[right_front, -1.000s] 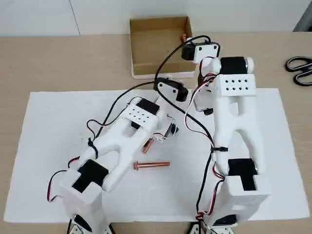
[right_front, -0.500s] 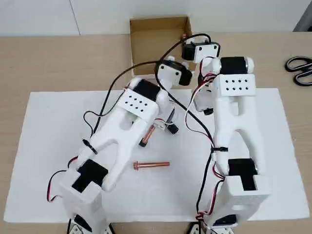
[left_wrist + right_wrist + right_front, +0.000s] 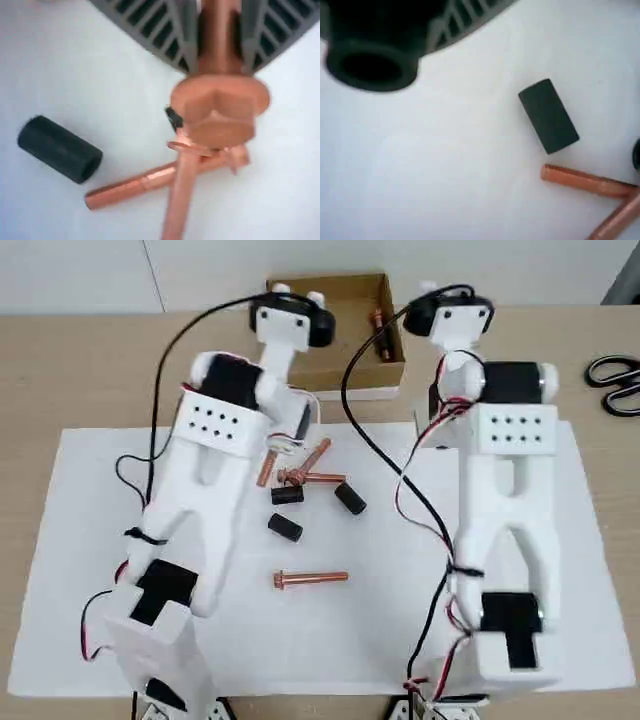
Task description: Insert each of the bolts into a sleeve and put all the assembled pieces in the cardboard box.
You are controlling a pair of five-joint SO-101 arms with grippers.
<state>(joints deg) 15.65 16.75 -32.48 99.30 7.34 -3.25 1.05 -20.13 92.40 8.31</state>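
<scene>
Shifted toward twelve o'clock, left end effector is clenched on a bolt; a sleeve is held by right end effector; aligned insertion is judged next.

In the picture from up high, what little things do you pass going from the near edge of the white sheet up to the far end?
lone bolt → black sleeve → crossed bolts → cardboard box

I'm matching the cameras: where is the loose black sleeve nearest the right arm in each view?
High view: sleeve just past the tip of the lying bolt.
Left wrist view: sleeve beside that bolt.
Right wrist view: sleeve by that bolt's tip.
Shared landmark: the lying bolt.
</scene>
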